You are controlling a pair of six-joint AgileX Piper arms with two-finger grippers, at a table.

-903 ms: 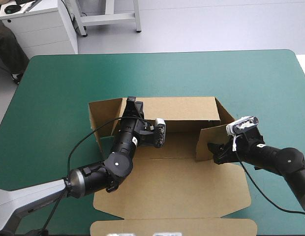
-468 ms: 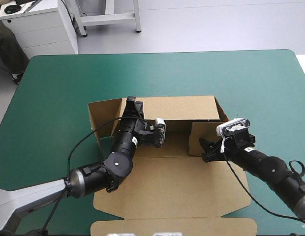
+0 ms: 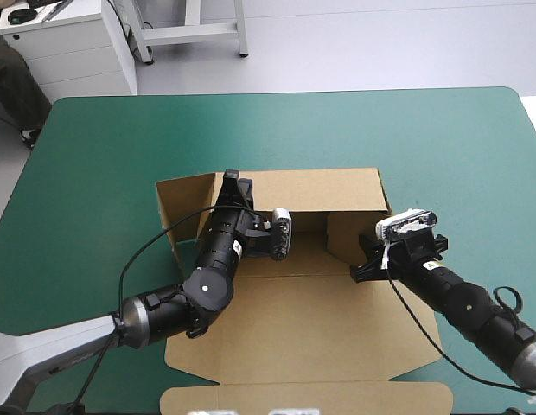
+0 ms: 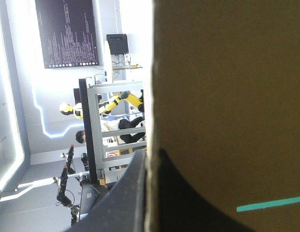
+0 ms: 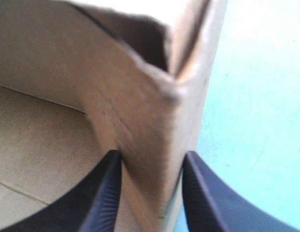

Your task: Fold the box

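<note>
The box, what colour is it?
The box is plain brown all over. The high view shows it best.

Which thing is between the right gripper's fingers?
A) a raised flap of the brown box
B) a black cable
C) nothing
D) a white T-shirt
A: in the right wrist view, the right gripper is closing around an upright flap of the box.

Matt brown cardboard box [image 3: 311,320], smooth matt teal-green cover [image 3: 424,138], finely ribbed black right gripper [image 5: 151,157]
</note>
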